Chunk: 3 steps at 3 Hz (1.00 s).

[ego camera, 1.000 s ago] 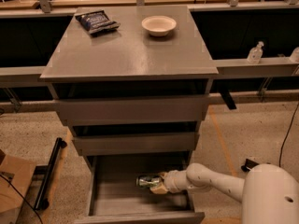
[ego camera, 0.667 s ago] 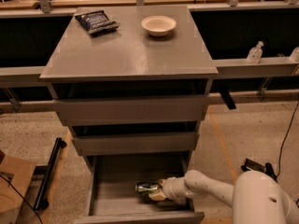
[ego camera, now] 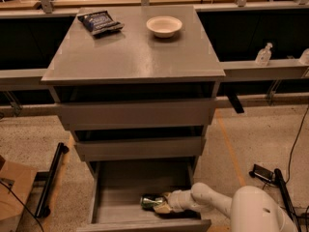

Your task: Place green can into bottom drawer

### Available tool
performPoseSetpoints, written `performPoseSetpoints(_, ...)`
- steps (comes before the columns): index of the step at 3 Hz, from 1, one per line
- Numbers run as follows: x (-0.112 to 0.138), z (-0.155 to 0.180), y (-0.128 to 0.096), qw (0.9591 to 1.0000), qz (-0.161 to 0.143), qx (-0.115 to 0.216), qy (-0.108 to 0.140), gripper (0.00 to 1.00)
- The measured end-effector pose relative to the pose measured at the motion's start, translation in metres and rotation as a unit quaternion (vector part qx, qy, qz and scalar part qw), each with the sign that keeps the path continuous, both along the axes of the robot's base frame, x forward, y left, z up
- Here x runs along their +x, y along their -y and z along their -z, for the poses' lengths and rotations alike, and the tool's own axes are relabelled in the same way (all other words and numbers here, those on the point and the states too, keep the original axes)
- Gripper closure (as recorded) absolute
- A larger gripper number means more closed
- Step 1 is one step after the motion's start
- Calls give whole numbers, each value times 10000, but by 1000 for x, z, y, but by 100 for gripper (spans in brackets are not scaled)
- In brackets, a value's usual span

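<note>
Grey cabinet with a flat counter [ego camera: 135,57] on top, viewed from above and in front. Near the counter's back-left corner, a dark blue chip bag [ego camera: 100,22]. Near the back edge, a little right of centre, a pale bowl [ego camera: 164,26]. Below the front edge, a top drawer [ego camera: 135,114] and, under it, a middle drawer [ego camera: 140,148], both shallow.

Lowest of all, the bottom drawer [ego camera: 126,186], pulled well out past the counter's front edge, grey floor on show. Inside it, close to its front wall and roughly below the middle of the counter's front edge, the green can [ego camera: 150,201], lying on its side. At the can's right end, the gripper [ego camera: 163,206], opening around the can and letting go of it, entering the drawer from the right. Unclear whether resting on the drawer floor or just above it.

Behind the gripper, a white arm [ego camera: 207,199] leading right to a rounded white robot body [ego camera: 256,211], beyond the counter's front-right corner. Past the counter's right edge, on a ledge, a small clear bottle [ego camera: 263,55].
</note>
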<state>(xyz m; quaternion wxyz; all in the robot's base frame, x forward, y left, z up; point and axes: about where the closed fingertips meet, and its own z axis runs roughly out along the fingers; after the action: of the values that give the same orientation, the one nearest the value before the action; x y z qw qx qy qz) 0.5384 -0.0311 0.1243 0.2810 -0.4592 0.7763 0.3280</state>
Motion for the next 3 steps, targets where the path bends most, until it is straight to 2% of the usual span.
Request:
performPoseSetpoints(2, 14, -41, -6, 9986, 108, 474, 205, 15)
performPoseSetpoints(3, 13, -40, -8, 9986, 99, 484, 197, 0)
